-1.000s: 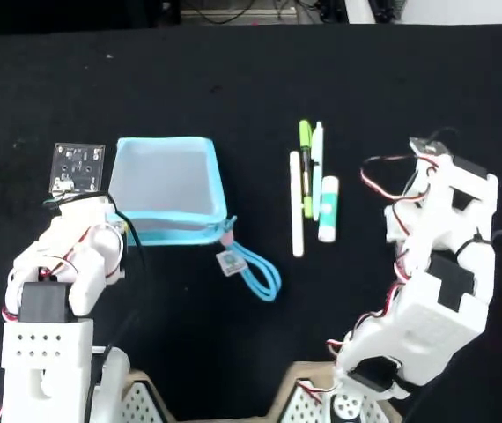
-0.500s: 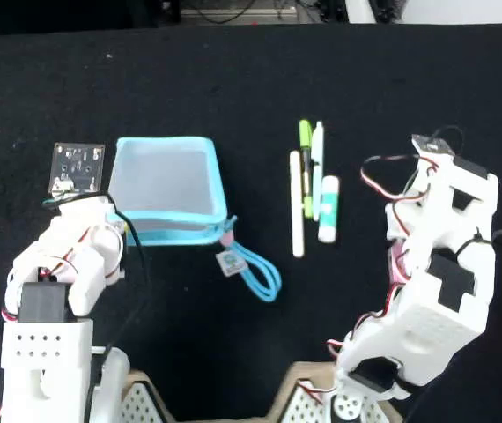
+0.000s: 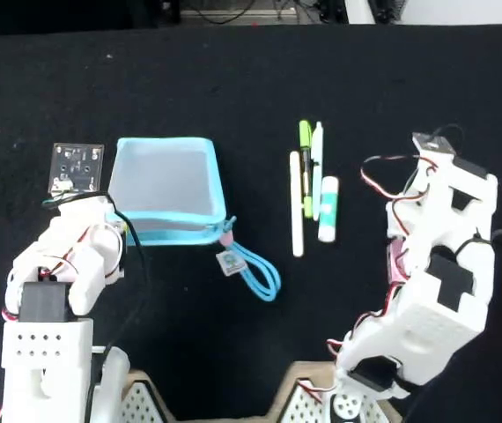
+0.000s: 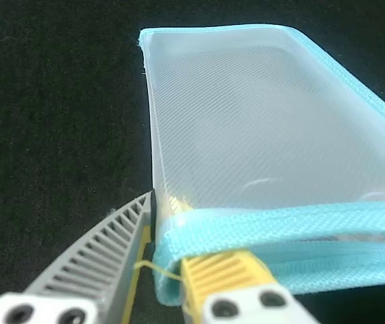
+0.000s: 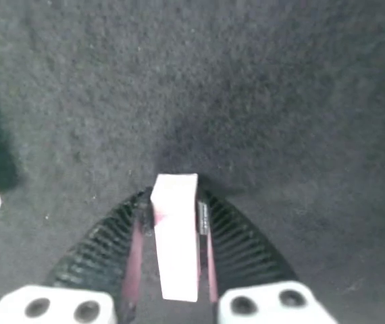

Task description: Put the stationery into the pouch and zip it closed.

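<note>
Crouching over the blue pouch (image 4: 246,148), the left gripper (image 4: 169,236) pinches its rim at the near-left corner. The right gripper (image 5: 173,202), wrist bent down near the 4 stationery pieces (image 3: 308,189), clamps a white block (image 5: 175,236).

You find the pouch (image 3: 167,189) left of the pens (image 3: 306,181) on the table (image 3: 233,79). The left gripper (image 4: 163,236) clamps the pouch's near left corner; the right gripper (image 5: 172,197), right of the pens, clamps a small block (image 5: 176,256).
</note>
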Robot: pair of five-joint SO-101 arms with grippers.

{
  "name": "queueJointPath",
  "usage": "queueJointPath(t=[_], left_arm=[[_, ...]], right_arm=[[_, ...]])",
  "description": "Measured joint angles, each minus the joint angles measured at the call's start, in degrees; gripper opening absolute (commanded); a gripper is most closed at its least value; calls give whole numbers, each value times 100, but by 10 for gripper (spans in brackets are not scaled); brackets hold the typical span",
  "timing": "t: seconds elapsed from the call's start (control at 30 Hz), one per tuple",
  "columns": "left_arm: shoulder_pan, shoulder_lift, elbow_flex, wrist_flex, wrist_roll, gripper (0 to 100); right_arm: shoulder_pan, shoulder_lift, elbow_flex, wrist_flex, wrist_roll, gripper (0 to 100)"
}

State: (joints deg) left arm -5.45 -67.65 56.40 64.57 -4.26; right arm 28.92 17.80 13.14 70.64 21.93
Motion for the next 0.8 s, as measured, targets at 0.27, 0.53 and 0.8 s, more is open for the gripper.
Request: queueJointPath(t=[0.27, 0.53, 0.8], left_arm=[[0, 0, 0, 0, 0, 30], [0, 0, 0, 0, 0, 30], [0, 0, 0, 0, 0, 30]], right_arm=[[-141, -1679, -273, 1371, 0, 10], [-949, -4220, 1354, 1108, -519, 10], [-3059, -6681, 1705, 1029, -1635, 11]])
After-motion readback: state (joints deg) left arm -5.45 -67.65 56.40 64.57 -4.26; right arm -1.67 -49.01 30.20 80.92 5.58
